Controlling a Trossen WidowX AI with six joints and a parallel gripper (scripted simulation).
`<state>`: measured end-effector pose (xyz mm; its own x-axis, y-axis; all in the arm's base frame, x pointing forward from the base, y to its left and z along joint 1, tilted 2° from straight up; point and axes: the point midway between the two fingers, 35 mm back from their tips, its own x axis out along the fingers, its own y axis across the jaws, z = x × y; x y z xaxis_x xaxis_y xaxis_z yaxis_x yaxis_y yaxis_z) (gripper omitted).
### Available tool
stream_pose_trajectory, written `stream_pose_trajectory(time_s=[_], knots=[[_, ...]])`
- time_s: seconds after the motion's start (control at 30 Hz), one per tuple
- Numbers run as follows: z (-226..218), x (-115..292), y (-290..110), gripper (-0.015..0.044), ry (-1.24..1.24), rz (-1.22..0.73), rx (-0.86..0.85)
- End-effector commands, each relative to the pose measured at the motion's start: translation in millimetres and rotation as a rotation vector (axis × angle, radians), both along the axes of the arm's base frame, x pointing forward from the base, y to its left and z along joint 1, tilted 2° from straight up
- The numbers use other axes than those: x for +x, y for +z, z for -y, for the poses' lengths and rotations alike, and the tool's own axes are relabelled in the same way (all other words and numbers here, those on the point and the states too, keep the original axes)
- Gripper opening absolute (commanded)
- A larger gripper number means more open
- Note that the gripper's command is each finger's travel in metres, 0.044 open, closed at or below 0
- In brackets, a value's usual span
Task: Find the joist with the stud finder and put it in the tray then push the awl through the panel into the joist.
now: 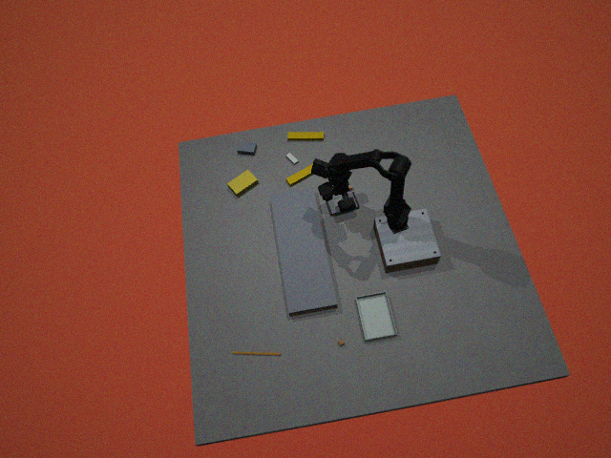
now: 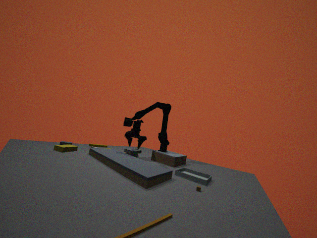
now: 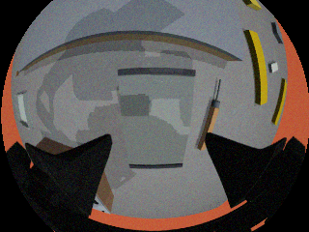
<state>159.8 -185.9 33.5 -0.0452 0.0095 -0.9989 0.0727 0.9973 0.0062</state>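
Orange backdrop surrounds a grey square board [image 1: 444, 315] where I work. My gripper [image 2: 134, 144] points straight down with its jaws spread wide and nothing between them, hovering just above the stud finder [image 3: 156, 119], a flat grey block lying on the board beside the floor panel [image 1: 303, 256]. I judge the wide spread is there to straddle the block before closing on it. One awl [image 3: 212, 111] lies just beside the stud finder, its thin tip pointing away from me. One long raised panel lies next to these. One tray [image 1: 376, 316] with a pale floor sits past the panel's near end, well apart, ready to receive the finder. My arm rises from one pedestal [image 1: 409, 241]. Farther out I count three yellow slabs, one small white block, one small grey block, one tiny orange cube [image 1: 341, 343] and one thin orange stick [image 1: 256, 353]
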Motion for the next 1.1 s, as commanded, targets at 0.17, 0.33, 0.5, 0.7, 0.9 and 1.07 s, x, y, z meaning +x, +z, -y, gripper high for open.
stream_pose_trajectory(time_s=[0.17,0.33,0.5,0.7,0.9,1.07], knots=[[-2,0,-18,0.0440,-0.003,-0.002,0.008],[-2,0,-26,0.0440,-0.003,-0.002,0.008],[-3,-1,-34,0.0440,-0.003,-0.002,0.008],[-3,-1,-36,0.0361,-0.003,-0.002,0.008],[-3,-1,-36,0.0321,-0.003,-0.002,0.008],[-3,-1,-36,0.0288,-0.003,-0.002,0.008]])
